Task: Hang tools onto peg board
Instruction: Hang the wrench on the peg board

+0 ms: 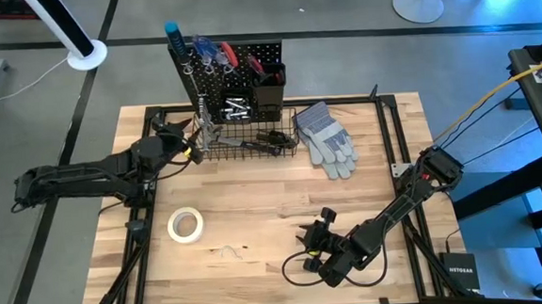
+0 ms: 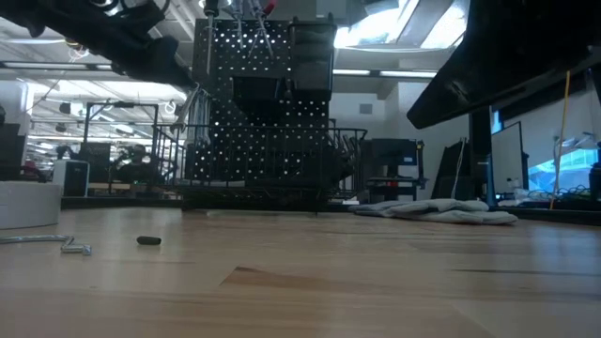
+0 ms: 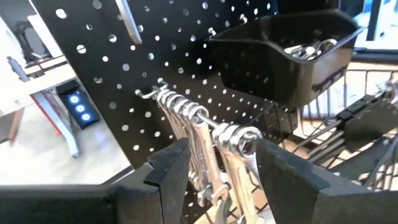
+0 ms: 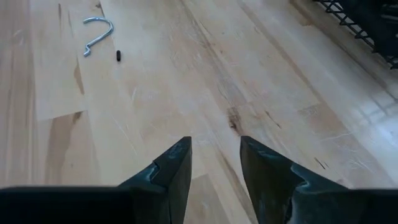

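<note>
Peg board (image 1: 246, 59) stands upright at table's far edge, a row of silver wrenches (image 3: 186, 118) hanging on one hook. Left gripper (image 3: 217, 168) is at that hook, fingers part open either side of the outermost wrench (image 3: 239, 146); contact cannot be told. Right gripper (image 4: 214, 162) hovers over bare wood near front edge, fingers apart, holding nothing.

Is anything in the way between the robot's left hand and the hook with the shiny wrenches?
Nothing visible is. The left hand is right at the peg board, its open fingers either side of the front wrench on the silver hook. The other wrenches hang behind that one. The right hand waits over bare table.
</note>
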You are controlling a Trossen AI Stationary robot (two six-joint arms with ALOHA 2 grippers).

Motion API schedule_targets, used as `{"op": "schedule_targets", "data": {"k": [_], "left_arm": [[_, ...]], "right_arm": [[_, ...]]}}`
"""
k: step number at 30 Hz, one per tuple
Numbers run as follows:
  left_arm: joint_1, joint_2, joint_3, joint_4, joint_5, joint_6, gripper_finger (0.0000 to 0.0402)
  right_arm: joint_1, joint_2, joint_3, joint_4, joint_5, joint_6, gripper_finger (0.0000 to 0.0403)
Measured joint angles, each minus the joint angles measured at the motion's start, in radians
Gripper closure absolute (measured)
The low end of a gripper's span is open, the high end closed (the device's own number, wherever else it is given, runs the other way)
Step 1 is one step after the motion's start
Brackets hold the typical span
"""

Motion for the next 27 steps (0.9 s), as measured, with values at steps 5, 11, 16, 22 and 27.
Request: {"op": "schedule_targets", "data": {"k": [5, 11, 16, 22, 27], "left_arm": [[0.022, 0.009, -0.002, 0.029, 0.002, 0.034, 0.0227], [0.033, 0.009, -0.002, 0.093, 0.002, 0.074, 0.0227], [0.034, 0.009, -0.002, 0.117, -0.002, 0.076, 0.0227], [0.045, 0.009, -0.002, 0.168, -0.006, 0.112, 0.0227], [0.066, 0.009, -0.001, 0.178, -0.006, 0.119, 0.0227]], "right_arm": [[0.0, 0.0, 0.0, 0.001, 0.0, 0.001, 0.026], [0.0, 0.0, 0.0, 0.001, 0.0, 0.002, 0.026], [0.0, 0.0, 0.0, 0.001, 0.0, 0.002, 0.026], [0.0, 0.0, 0.0, 0.001, 0.0, 0.003, 0.026], [0.0, 0.0, 0.0, 0.002, 0.0, 0.003, 0.026]]}}
